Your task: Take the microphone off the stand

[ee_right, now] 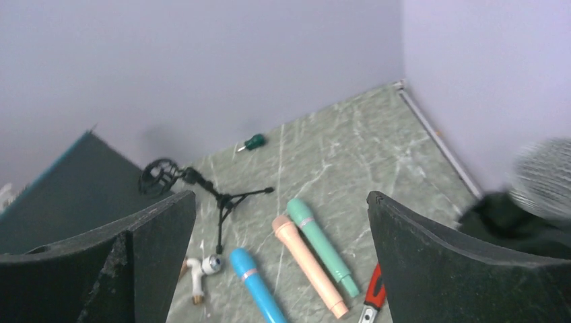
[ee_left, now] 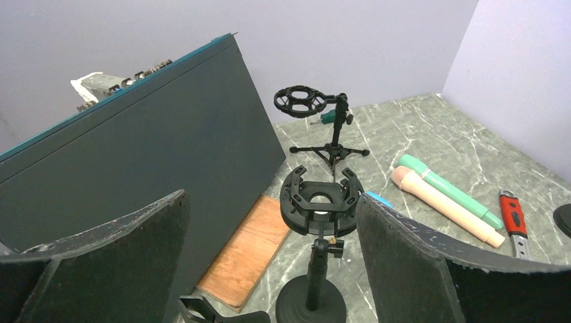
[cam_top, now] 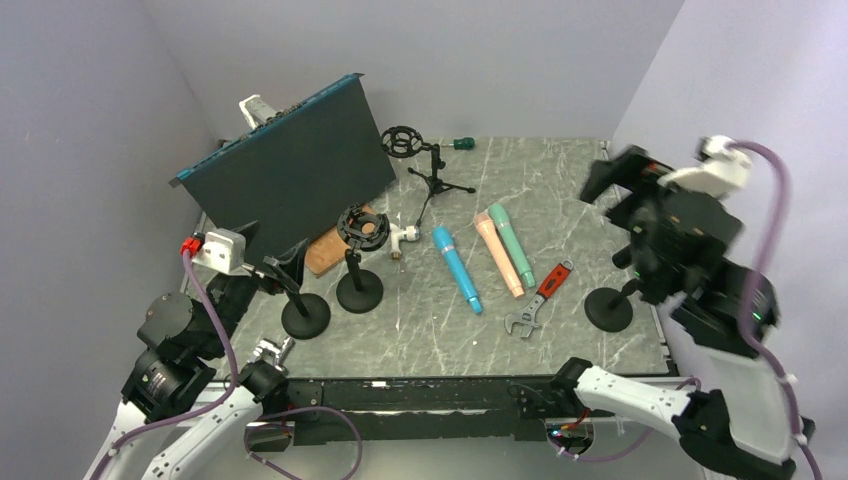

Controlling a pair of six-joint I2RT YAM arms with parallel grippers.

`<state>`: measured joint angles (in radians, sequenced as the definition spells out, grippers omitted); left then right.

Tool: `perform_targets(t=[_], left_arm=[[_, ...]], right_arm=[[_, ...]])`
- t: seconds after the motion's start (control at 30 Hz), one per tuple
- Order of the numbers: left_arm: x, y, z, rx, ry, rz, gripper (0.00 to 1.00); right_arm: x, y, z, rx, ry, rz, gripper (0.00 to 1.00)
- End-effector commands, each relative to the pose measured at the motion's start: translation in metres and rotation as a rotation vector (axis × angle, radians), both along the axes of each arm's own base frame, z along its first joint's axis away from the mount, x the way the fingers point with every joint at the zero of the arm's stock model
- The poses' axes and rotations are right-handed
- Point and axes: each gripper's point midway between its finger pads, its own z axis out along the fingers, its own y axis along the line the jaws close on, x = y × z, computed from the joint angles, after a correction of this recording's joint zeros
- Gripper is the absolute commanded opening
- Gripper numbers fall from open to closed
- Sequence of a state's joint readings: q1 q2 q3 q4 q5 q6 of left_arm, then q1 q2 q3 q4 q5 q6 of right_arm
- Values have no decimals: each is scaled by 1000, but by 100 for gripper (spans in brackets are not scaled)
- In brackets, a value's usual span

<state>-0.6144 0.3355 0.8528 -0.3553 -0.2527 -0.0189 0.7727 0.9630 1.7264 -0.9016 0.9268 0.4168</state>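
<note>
Lilac walls (cam_top: 450, 60) ring the marble desk (cam_top: 570, 180), where the microphone (ee_right: 544, 176) sits in its stand (cam_top: 609, 308) at the right edge, beside the released right claw (ee_right: 279, 198), probably poised to grasp it; the left claw (ee_left: 271, 198) gapes too.

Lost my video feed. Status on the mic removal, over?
Left jaws open, empty. Right jaws open, empty. Microphone blurred at right wrist view's edge, seemingly on its stand, ungrasped. Wrench lies left of stand base.

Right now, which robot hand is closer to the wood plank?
Left. The left gripper hangs just by the plank; the right gripper is raised far across the table, on its right side.
</note>
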Motion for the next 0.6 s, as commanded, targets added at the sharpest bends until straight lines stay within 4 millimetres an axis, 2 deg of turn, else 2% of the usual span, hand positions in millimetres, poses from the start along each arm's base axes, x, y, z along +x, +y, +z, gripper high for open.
perform_targets(t=[0.0, 0.13, 0.27, 0.47, 0.57], left_arm=[[-2, 1, 11, -23, -39, -3, 95], [-2, -3, 10, -19, -35, -19, 96], [-1, -5, 8, -16, -28, -23, 96], [2, -10, 4, -7, -13, -34, 95], [4, -11, 2, -2, -6, -33, 95]], right_arm=[[-37, -65, -9, 45, -14, -218, 100], [-50, -80, -24, 26, 24, -258, 100], [-58, -94, -56, -65, 144, -363, 100], [-49, -97, -86, -173, 239, -464, 100], [-46, -106, -98, -219, 301, -544, 100]])
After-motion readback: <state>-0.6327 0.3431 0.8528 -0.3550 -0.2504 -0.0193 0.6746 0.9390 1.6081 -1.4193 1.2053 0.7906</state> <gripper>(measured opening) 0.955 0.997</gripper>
